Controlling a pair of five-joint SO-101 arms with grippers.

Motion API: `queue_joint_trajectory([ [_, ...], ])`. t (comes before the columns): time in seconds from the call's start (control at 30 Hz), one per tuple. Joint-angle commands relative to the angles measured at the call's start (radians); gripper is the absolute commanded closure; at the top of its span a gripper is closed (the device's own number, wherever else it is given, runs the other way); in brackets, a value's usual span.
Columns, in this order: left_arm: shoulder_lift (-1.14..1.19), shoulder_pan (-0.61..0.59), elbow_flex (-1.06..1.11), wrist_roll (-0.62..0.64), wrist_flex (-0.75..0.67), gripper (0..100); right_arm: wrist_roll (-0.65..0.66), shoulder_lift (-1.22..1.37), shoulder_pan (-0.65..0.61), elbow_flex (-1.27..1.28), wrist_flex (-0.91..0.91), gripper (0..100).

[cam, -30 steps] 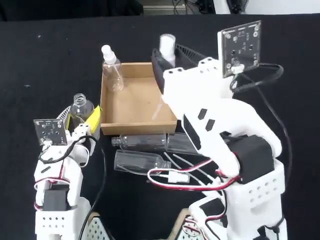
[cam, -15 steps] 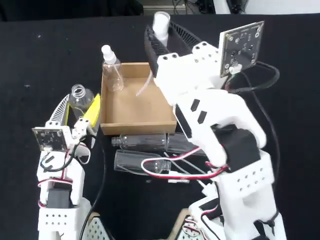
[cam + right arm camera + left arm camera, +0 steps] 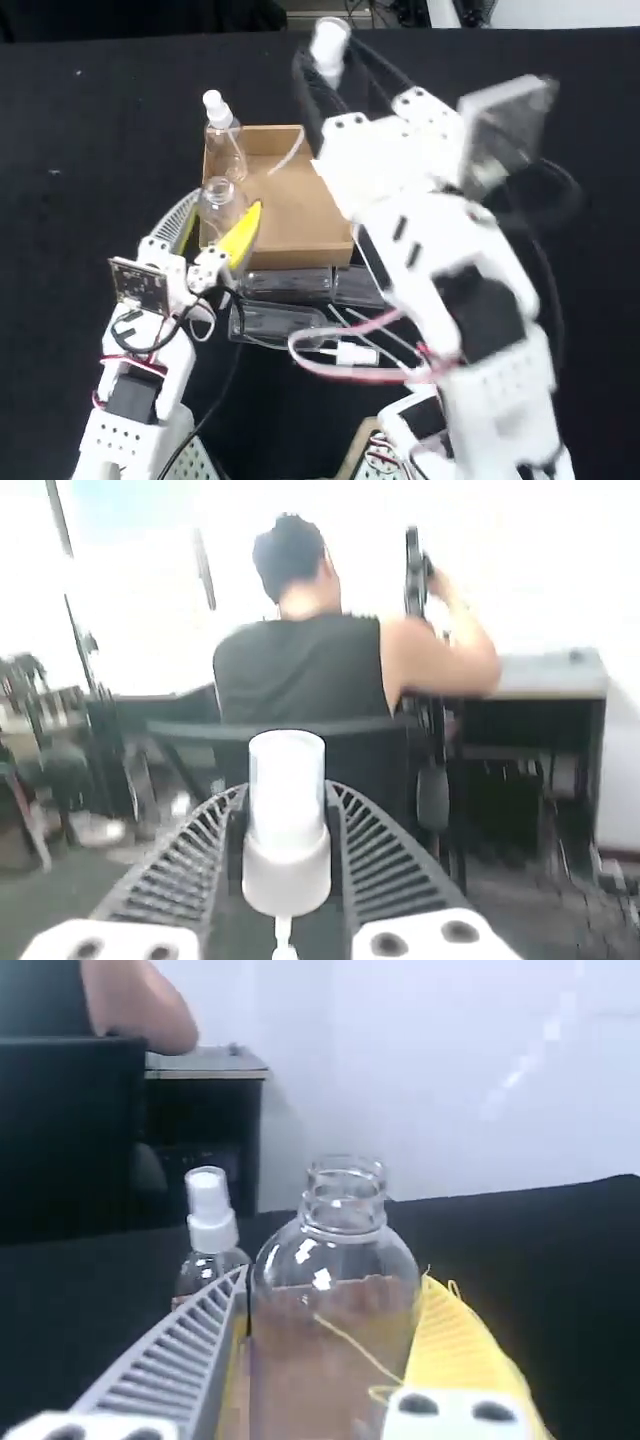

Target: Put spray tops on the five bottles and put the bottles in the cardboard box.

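Observation:
My left gripper (image 3: 215,222) is shut on an uncapped clear bottle (image 3: 221,200), held upright at the left wall of the cardboard box (image 3: 290,215). In the left wrist view the bottle (image 3: 335,1290) stands between the grey and yellow fingers, its mouth open. A bottle with a white spray top (image 3: 222,135) stands in the box's far left corner and appears again as the capped bottle (image 3: 208,1245) behind. My right gripper (image 3: 330,70) is raised above the box's far edge, shut on a white spray top (image 3: 328,42) whose thin tube hangs down; the spray top (image 3: 287,820) sits between its dark fingers.
Three clear uncapped bottles (image 3: 290,283) (image 3: 275,322) lie on the black table just in front of the box. Red and white cables (image 3: 340,352) trail over them. The right arm's white body (image 3: 440,260) covers the table to the right of the box.
My left gripper carried the uncapped bottle to the right, up to the box's left wall. The right arm swung up and back, lifting the spray top.

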Motion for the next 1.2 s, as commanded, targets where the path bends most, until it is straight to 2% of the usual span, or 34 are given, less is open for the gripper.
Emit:
queue_joint_trajectory([
  [0.0,-0.018,0.064,0.024,-0.005,-0.029,97,-0.009,-0.131,-0.032,0.038,-0.031,98.7],
  [0.27,-0.018,0.074,0.024,-0.011,-0.028,97,0.0,-0.209,-0.216,0.214,-0.201,98.7],
  [0.47,-0.018,0.076,0.024,-0.012,-0.028,97,0.123,-0.209,-0.221,0.217,-0.193,98.7],
  [0.9,-0.018,0.073,0.024,-0.012,-0.028,97,0.133,-0.044,-0.215,0.173,-0.192,98.7],
  [1.17,-0.018,0.073,0.024,-0.012,-0.025,97,0.133,-0.036,-0.193,0.165,-0.192,98.7],
])
